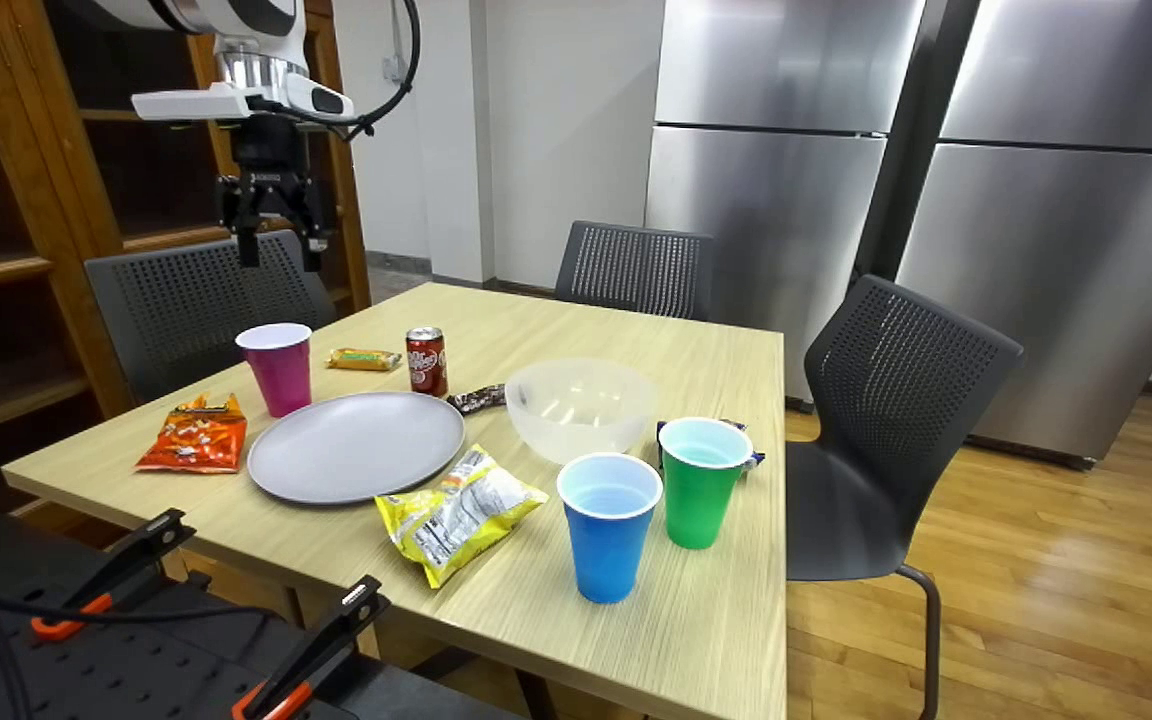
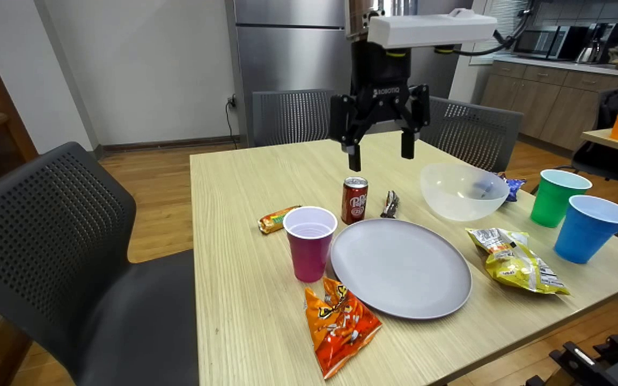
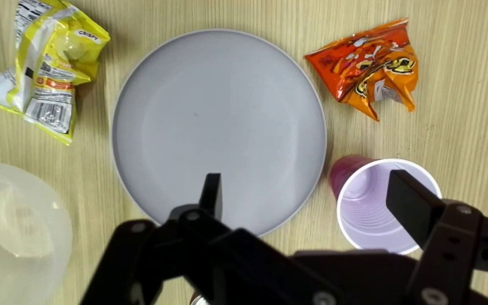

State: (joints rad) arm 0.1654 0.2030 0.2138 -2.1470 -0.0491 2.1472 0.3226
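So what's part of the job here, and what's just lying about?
Likely the job, nearest the open, empty black gripper:
round grey plate
magenta plastic cup

Seemingly lying about:
red metal can
frosted plastic bowl
yellow foil bag
orange foil bag
blue plastic cup
green plastic cup

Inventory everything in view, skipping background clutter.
Table: one, pale wood, centre
Plate: one, grey, on table
Bowl: one, translucent, on table
Purple cup: one, purple, by plate
Blue cup: one, blue, on table
Green cup: one, green, by blue cup
Snack bags: two, yellow and orange, by plate
Soda can: one, red, on table
Wrapped bars: two, golden and brown, near can
Blue packet: one, blue, by bowl
Chairs: three, grey, around table
Clamps: two, black and orange, near table
Refrigerators: two, steel, background
Cabinet: one, brown, background
Counter: one, brown, background
Gripper: one, black, open above table
Arm: one, white, above gripper
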